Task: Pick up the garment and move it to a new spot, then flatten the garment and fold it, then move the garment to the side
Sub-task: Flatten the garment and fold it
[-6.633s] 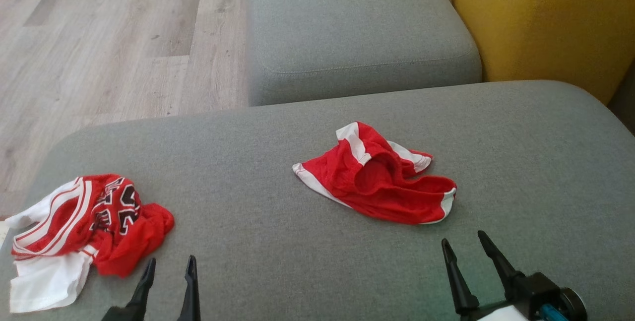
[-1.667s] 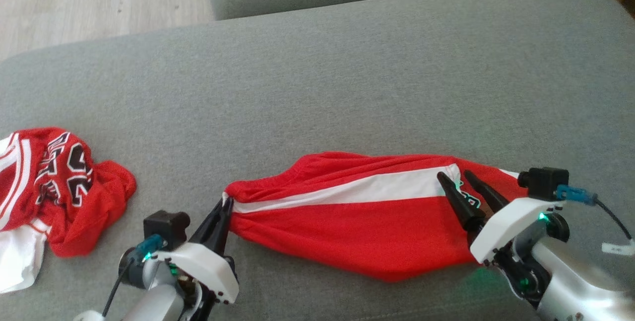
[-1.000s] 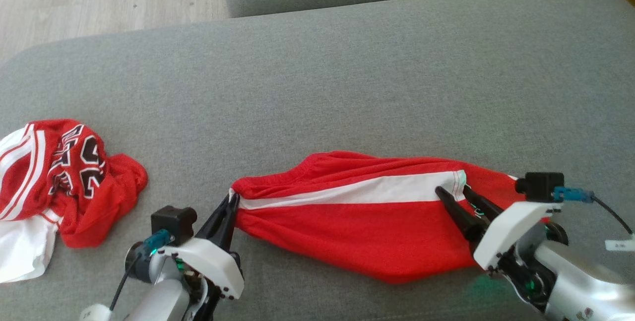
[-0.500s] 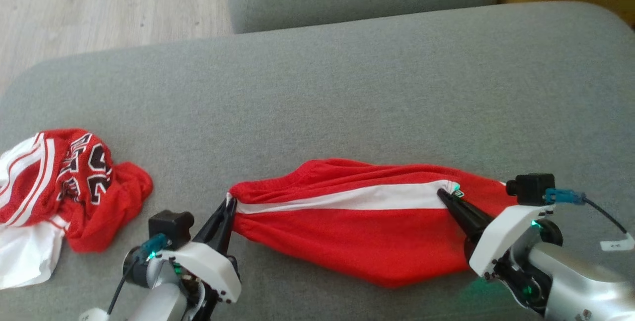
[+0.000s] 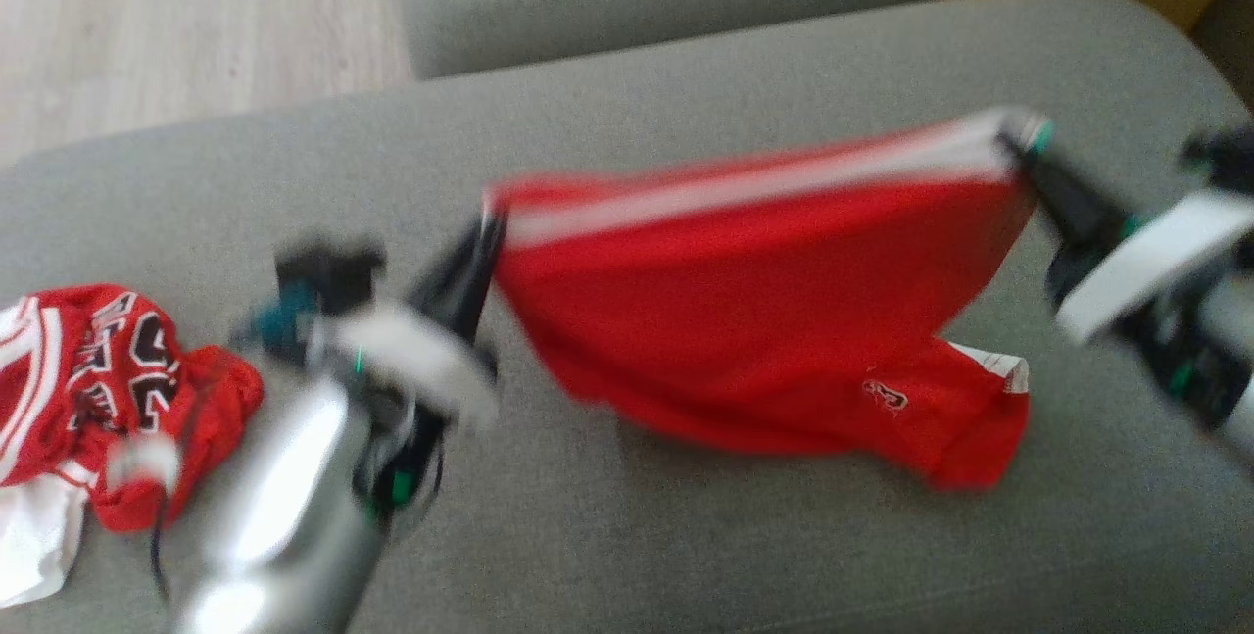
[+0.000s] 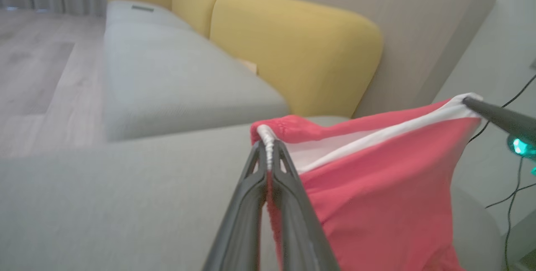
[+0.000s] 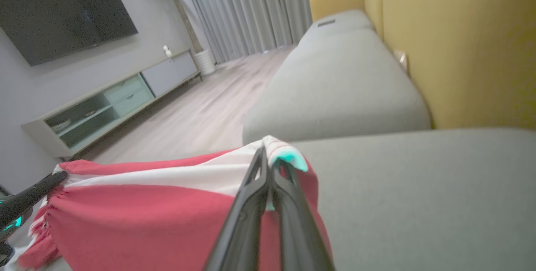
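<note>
Head view: shorts (image 5: 745,320) hang mid-frame, lowest fold resting on the sofa cushion (image 5: 686,536). Your left gripper (image 5: 487,227) is clamped on the waistband end of the white stripe (image 5: 764,183), right gripper (image 5: 1017,142) on its hem end. Light, floppy mesh, so keep those corners. Half a second ago it lay flat on the cushion.

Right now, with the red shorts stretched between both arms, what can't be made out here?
- Head view: motion blur smears both arms, so how the left jaws and right jaws stand is unreadable there.
- Head view: the small emblem on the red shorts is too blurred to read.
- Head view: the crumpled jersey is cut off by the left edge.
- Left wrist view: the shorts' lower part runs off the bottom edge.
</note>
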### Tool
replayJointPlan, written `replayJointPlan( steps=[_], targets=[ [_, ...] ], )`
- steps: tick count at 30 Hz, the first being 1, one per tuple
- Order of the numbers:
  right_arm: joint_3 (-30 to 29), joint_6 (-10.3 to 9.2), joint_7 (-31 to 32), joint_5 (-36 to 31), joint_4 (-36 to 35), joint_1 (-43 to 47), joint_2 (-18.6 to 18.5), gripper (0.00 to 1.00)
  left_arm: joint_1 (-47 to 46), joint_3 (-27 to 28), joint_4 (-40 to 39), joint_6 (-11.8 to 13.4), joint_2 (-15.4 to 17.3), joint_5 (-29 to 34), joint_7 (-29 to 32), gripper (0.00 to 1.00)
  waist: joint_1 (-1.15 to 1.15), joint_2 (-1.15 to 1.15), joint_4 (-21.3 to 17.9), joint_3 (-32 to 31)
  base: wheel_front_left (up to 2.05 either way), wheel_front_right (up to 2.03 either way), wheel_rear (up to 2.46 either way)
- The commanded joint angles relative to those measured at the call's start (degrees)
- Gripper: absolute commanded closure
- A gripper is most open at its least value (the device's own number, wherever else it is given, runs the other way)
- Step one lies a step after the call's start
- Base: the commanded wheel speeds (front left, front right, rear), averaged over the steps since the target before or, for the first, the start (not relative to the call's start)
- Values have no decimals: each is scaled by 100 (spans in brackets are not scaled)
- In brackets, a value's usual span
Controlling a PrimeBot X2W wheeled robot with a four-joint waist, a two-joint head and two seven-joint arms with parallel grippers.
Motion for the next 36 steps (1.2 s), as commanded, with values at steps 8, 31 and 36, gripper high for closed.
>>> replayJointPlan(
  steps=[8,31,36],
  targets=[
    [-797,43,-96,-16,119,-2078,-389,100,-3192,166,190,-74,-383,-187,-82,100,0,0,-246,1105,0,0,0],
    [-1667,43,-97,109,-971,-441,-1038,100,-1876,-402,381,-85,-633,-116,-681,100,0,0,-199,1937,0,0,0],
    [-1985,43,-97,111,-1426,1079,-1259,100,-553,-523,30,-85,-581,208,-681,100,0,0,-150,1438,0,0,0]
  ],
)
